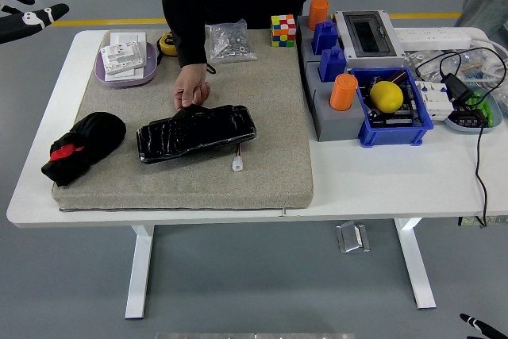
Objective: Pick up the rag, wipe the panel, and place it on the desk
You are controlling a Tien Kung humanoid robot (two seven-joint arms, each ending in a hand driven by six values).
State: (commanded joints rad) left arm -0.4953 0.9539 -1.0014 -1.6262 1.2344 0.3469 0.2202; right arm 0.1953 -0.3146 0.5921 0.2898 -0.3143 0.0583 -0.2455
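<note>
Rag (82,146) and panel (196,132) side by side on the grey mat (270,172), robot hands well clear

Nearest, only a black fingertip of the right hand (482,326) shows at the bottom right corner, too little to tell its state. On the mat, the bunched black rag with a red patch lies left, the glossy black panel just right of it, with a person's hand (190,89) pressing its far edge. Farthest, the left hand (24,13) hovers with fingers spread beyond the table's (381,188) far left corner, holding nothing

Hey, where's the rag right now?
In the head view, the black rag lies on the grey mat's left edge, just left of the black panel.
</note>
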